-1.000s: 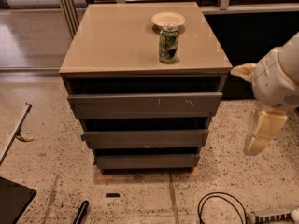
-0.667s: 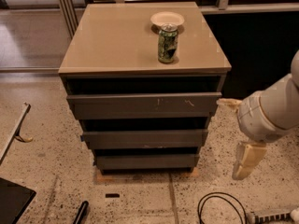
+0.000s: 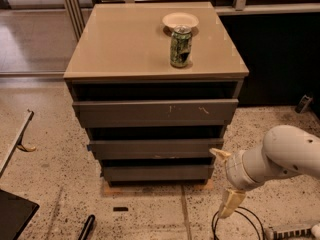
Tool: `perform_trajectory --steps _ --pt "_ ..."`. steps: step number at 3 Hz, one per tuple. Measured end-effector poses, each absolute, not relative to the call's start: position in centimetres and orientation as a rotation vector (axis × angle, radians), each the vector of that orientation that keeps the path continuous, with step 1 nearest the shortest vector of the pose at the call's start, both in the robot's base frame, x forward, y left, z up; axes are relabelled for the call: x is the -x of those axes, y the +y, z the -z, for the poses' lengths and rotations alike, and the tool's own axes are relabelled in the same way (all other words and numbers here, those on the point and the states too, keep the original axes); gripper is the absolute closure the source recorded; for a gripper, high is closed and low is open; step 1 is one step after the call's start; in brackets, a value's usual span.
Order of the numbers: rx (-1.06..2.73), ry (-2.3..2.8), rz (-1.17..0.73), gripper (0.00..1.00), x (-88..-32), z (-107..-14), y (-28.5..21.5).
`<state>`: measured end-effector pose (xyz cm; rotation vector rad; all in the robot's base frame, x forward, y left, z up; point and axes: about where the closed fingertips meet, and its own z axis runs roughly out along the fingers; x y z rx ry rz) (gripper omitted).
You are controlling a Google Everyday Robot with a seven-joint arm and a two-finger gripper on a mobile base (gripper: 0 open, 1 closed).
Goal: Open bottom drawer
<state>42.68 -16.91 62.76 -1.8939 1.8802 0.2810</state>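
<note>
Speckled stone floor [image 3: 150, 211] surrounds a boxy cabinet [image 3: 125, 44] with a smooth tan top and three flat, dark grey, handle-less drawer fronts. The bottom drawer [image 3: 157, 173], plain and narrowest-looking, sits just left of the gripper [image 3: 222, 181]. The gripper grasps nothing; its two cream fingers [image 3: 231, 201] are spread wide, one tip near the drawers' right edge, the other angled toward the floor. Above and to its left, one green can [image 3: 180, 46] and one white bowl [image 3: 180, 20] stand on top. Bare floor fronts the drawers.
</note>
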Motion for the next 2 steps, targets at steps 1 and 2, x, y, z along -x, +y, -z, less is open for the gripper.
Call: perform_trajectory --steps 1,2 --pt "1.833 1.878 -0.250 0.00 -44.43 -61.33 -16.82" --pt "1.833 1.878 -0.251 0.00 -44.43 -61.32 -16.82"
